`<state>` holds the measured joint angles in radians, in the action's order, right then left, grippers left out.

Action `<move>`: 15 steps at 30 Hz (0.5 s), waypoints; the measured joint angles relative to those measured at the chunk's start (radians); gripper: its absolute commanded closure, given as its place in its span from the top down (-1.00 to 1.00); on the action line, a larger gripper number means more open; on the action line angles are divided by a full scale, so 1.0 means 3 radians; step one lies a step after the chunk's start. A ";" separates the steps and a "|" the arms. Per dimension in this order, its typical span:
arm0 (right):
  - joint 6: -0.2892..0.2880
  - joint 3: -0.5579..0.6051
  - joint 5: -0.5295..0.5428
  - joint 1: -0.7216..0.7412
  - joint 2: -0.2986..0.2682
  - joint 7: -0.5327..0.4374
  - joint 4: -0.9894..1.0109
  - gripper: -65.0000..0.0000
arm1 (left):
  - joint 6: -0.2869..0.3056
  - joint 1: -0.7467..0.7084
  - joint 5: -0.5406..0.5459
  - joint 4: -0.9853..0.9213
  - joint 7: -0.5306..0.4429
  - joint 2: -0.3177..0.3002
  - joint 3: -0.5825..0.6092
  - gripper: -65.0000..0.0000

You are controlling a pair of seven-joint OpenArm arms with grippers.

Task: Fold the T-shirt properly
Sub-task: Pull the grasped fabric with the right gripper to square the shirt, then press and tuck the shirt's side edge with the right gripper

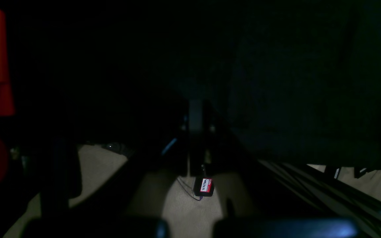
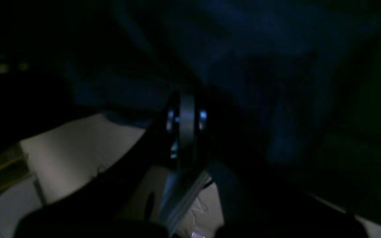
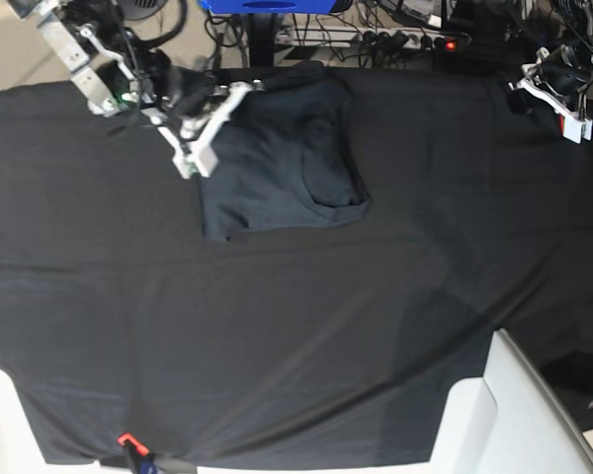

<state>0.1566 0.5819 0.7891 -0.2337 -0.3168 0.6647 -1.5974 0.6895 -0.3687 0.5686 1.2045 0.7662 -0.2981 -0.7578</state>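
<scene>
The dark slate-grey T-shirt point(image 3: 277, 163) lies partly folded on the black table covering point(image 3: 306, 326), at the back left of centre. My right gripper point(image 3: 240, 92) sits at the shirt's upper left edge. In the right wrist view its fingers point(image 2: 187, 109) are pressed together and bluish cloth point(image 2: 260, 66) wraps around their tips, so it looks shut on the shirt's edge. My left gripper point(image 3: 526, 89) hovers far off at the back right corner, shut, with nothing between its fingers point(image 1: 195, 112).
White furniture point(image 3: 519, 415) juts over the front right edge and another white piece point(image 3: 0, 415) sits at the front left. A red clip point(image 3: 127, 439) marks the front edge. Cables and a power strip point(image 3: 405, 39) run behind the table. A small labelled box point(image 1: 203, 186) lies on the floor.
</scene>
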 measured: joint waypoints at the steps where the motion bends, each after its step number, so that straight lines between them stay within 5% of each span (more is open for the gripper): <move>1: -0.0001 0.0001 0.0003 0.0009 0.0017 -0.0024 0.0057 -0.98 | 0.0000 0.0000 0.0000 -0.0001 0.0000 -0.0004 0.0000 -1.00; 12: -0.0020 -0.0001 0.0052 -0.0188 0.0027 0.0046 -0.0546 -0.98 | 0.0000 -0.0001 0.0000 -0.0001 0.0000 -0.0008 0.0000 -1.00; 15: 0.0009 -0.0345 0.0024 -0.0169 0.0053 0.0154 -0.0543 -0.97 | -0.0001 0.0000 -0.0001 -0.0001 0.0001 -0.0014 0.0000 -1.00</move>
<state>0.1593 0.4786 0.7963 -0.2844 -0.3008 0.7109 -1.7603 0.6891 -0.3687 0.5682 1.2041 0.7666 -0.3023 -0.7578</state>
